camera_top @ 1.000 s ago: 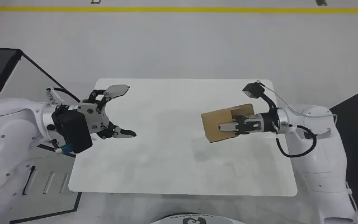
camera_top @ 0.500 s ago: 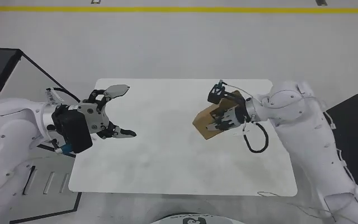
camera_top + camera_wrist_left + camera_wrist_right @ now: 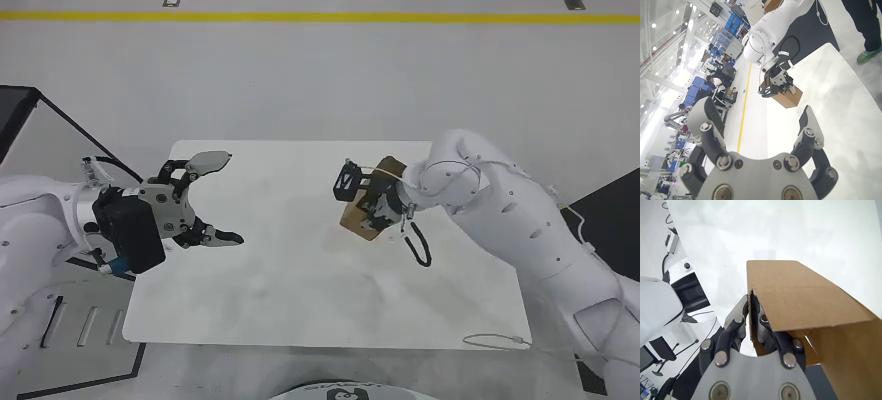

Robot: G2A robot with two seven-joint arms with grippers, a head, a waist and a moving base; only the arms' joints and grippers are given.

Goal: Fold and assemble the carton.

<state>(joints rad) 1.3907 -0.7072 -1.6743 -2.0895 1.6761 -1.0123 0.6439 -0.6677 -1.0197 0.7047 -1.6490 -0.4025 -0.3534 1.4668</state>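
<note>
Clamping one cardboard wall between its narrowed fingers, the right gripper (image 3: 751, 303) holds the carton (image 3: 800, 298) over the right half of the bench (image 3: 300, 300), toward its far edge. From above, the carton (image 3: 352, 220) sits tilted under the right gripper (image 3: 375, 205), partly covered by the wrist and its cabling.

The carton is plain brown corrugated board with no tape. It is opened out into a box-like sleeve rather than lying flat. The right wrist view shows a broad smooth panel with a crease running across it, a side wall dropping away from that panel, and a loose flap folded inward at the near end. The pinched edge is rough, with the fluted core exposed.

In the left wrist view the carton (image 3: 789, 98) hangs slanted below the right gripper (image 3: 780, 85), its lowest corner close to the bench (image 3: 838, 113). Whether that corner touches the surface cannot be told.

The left gripper (image 3: 222, 198) hangs at the left edge of the bench, well apart from the carton. Its fingers are spread wide and hold nothing, which the left wrist view of the left gripper (image 3: 757, 108) confirms
</note>
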